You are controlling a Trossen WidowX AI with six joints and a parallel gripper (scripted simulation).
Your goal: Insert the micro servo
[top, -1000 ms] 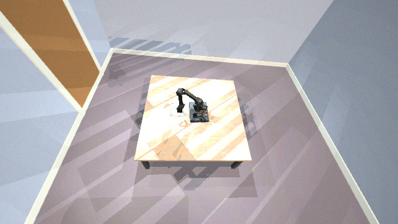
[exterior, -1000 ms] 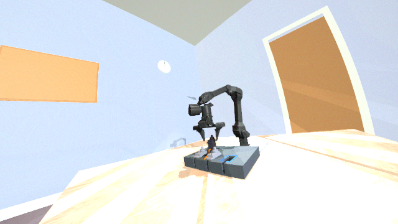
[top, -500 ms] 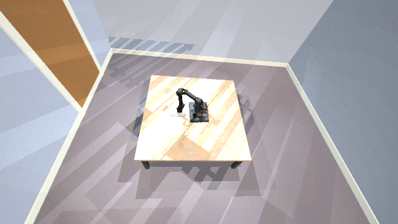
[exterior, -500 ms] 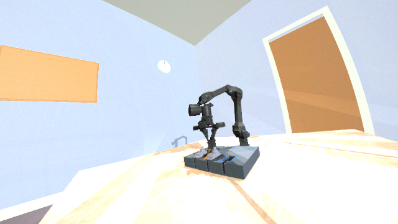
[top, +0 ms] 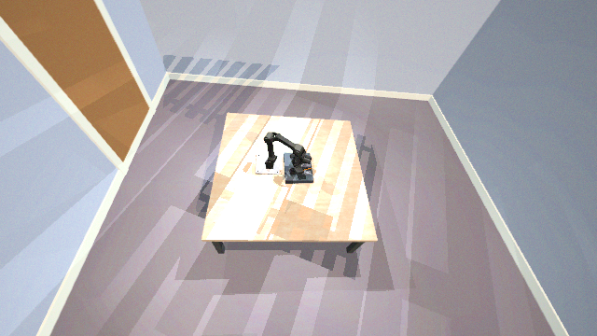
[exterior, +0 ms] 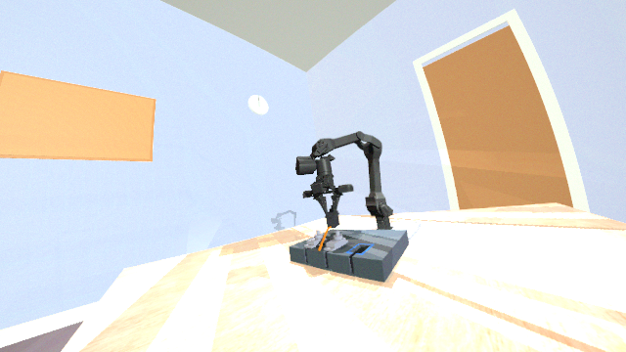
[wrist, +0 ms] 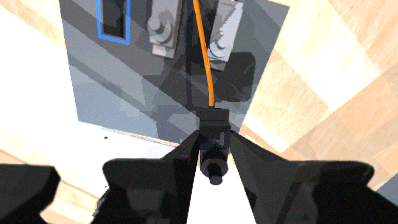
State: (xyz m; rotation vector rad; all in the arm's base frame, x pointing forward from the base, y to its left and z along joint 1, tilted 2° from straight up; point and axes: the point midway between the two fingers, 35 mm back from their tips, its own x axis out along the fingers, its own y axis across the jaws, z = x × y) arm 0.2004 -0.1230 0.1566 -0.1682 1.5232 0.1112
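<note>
The loose micro servo (wrist: 215,120) (exterior: 333,219) is black. Its round boss and output shaft face the wrist camera. My gripper (wrist: 213,133) (exterior: 332,213) is shut on it, one finger on each side of the body, over the back part of the deck (wrist: 100,90) (exterior: 391,244) (top: 302,180). I cannot tell whether its underside touches the deck. Its orange cable (wrist: 205,60) (exterior: 324,239) runs from the far end of the body between two grey servos. The marked pocket (wrist: 113,20) (exterior: 362,249), outlined in blue, is empty and lies left of the grey servos in the wrist view.
Two grey servos (wrist: 164,30) (wrist: 225,27) sit in the deck beside the marked pocket, their shafts standing up. The deck rests on the wooden table (top: 242,210) (exterior: 220,303). A white plate (top: 268,172) under the arm's base lies next to the deck.
</note>
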